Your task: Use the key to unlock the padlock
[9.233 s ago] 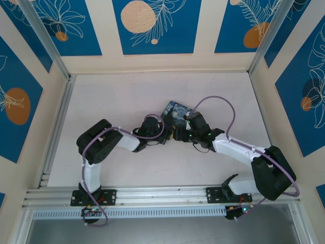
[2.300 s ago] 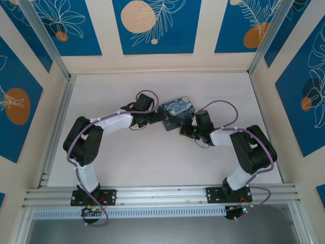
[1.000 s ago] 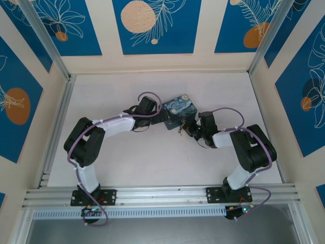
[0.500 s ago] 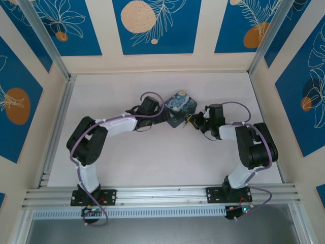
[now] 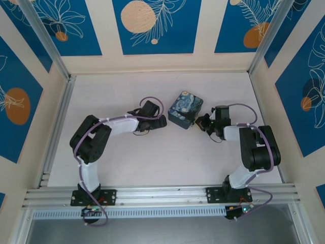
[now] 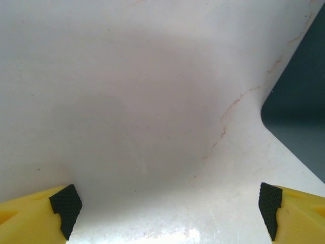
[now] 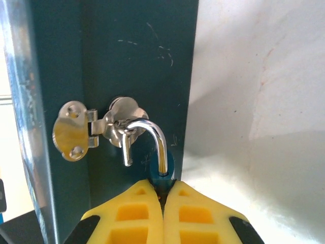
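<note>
Just ahead of the right fingers [image 7: 136, 209], the padlock [image 7: 162, 169] hangs open on the tin's hasp [image 7: 76, 133].

Those fingers are pressed together against the padlock's bluish base. The key is probably pinched between them, though that spot is hidden. The shackle [image 7: 152, 129] has one leg in the body, while its free leg stands clear but is hooked through the hasp's loop on the tin [image 7: 142, 61], directly beyond the fingertips. The left fingers [image 6: 63, 204] stand wide apart and empty over bare desk [image 6: 152, 101], with a corner of the tin ahead of the right-hand finger, not touching. Nothing braces the tin, so a straight pull back would likely drag it along by the hooked shackle, or the thin pinch could slip off. The tin looks closed, and its contents cannot be seen.
</note>
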